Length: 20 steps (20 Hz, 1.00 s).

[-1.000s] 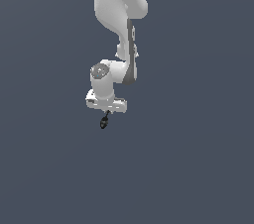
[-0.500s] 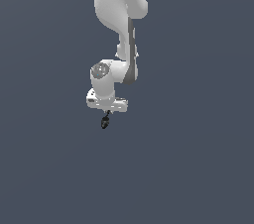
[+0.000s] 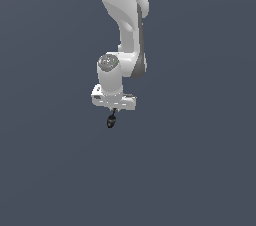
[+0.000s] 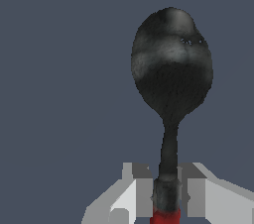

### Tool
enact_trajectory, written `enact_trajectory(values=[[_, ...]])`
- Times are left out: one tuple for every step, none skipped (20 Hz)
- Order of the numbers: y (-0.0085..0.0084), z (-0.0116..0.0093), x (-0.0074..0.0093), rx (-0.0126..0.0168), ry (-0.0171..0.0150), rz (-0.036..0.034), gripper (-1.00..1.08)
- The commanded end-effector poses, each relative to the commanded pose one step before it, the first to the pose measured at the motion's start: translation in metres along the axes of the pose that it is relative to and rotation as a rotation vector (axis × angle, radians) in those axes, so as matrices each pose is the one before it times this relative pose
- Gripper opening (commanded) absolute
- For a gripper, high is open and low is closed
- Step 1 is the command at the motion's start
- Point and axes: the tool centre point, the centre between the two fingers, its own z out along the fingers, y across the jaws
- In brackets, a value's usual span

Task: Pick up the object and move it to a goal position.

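Pincer grips a small black spoon

The Panda arm's white pincer (image 3: pixel 113 110) clamps the spoon (image 4: pixel 171 99) by its red-and-black handle; the glossy black bowl hangs just below the pincer, over a plain grey backdrop.

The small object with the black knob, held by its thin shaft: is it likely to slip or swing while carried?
The object looks rigid, so it probably will not flop. The tool pinches only its thin shaft, far from the knob, so it might pivot. Its glossy surface may be slippery.
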Motion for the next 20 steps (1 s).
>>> enact_trajectory(values=[[-0.01437,-0.01962,0.00314,-0.00016,0.00101,-0.00028,-1.0],[-0.00633,-0.00861,0.00138,0.0,0.0,0.0,-1.0],[-0.00658,-0.00903,0.00146,-0.00046,0.00003,0.00016,-1.0],[-0.00687,-0.00938,0.00152,0.0,0.0,0.0,-1.0],[-0.007,-0.00962,0.00157,-0.00047,0.00005,0.00014,-1.0],[-0.00713,-0.00978,0.0016,0.0,0.0,0.0,-1.0],[-0.00719,-0.0099,0.00163,-0.00046,0.00007,0.00014,-1.0],[-0.00727,-0.00998,0.00166,0.0,0.0,0.0,-1.0],[-0.0073,-0.01003,0.00168,0.0,0.0,0.0,-1.0],[-0.00728,-0.01,0.00169,0.0,0.0,0.0,-1.0],[-0.00721,-0.00993,0.00169,-0.00045,0.00009,0.00016,-1.0],[-0.00717,-0.00985,0.00169,0.0,0.0,0.0,-1.0],[-0.00713,-0.00978,0.00169,0.0,0.0,0.0,-1.0],[-0.00709,-0.00971,0.0017,0.0,0.0,0.0,-1.0],[-0.00705,-0.00964,0.0017,0.0,0.0,0.0,-1.0],[-0.00701,-0.00958,0.00171,0.0,0.0,0.0,-1.0],[-0.00697,-0.00951,0.00172,0.0,0.0,0.0,-1.0],[-0.00693,-0.00944,0.00173,0.0,0.0,0.0,-1.0],[-0.00689,-0.00937,0.00173,0.0,0.0,0.0,-1.0],[-0.00671,-0.00928,0.00178,-0.00032,0.00007,0.00036,-1.0]])
